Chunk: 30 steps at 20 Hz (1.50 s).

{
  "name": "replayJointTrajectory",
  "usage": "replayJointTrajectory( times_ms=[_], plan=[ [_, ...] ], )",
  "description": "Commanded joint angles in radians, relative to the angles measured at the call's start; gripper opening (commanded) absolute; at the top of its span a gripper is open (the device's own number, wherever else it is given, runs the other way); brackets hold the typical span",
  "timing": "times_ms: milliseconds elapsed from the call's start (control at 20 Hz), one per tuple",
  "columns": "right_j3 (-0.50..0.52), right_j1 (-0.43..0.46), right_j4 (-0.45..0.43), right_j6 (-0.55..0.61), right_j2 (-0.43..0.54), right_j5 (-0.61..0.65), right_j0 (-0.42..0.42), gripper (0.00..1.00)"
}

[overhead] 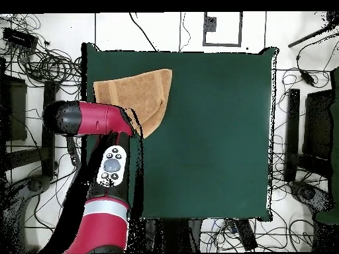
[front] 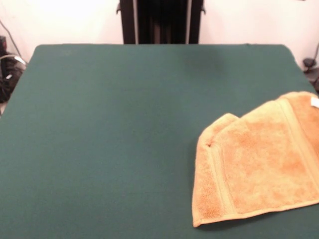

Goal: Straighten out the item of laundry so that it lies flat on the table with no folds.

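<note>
One towel is all there is to sort out, and it lies folded over itself at one side of the green counter, a corner doubled back across the body. Nothing looks flattened yet, so I reckon the whole spreading job is left. From overhead the red arm covers part of the cloth; the claw itself I cannot find, so open or closed I cannot tell, nor place the towel against it. Its far end runs off the front picture.
</note>
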Motion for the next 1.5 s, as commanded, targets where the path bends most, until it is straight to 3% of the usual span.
replayJointTrajectory(
  times_ms=[50,150,200,950,1500],
  plan=[
    [0.075,0.027,0.023,0.262,0.036,-0.018,0.018,0.0],
    [0.083,0.023,0.018,0.253,0.038,-0.026,0.018,0.0],
    [0.074,0.028,0.015,0.25,0.037,-0.023,0.016,1.0],
    [0.076,0.005,0.021,0.235,0.055,-0.008,0.002,1.0],
    [0.016,-0.094,-0.06,0.118,0.003,0.176,-0.077,1.0]
  ],
)
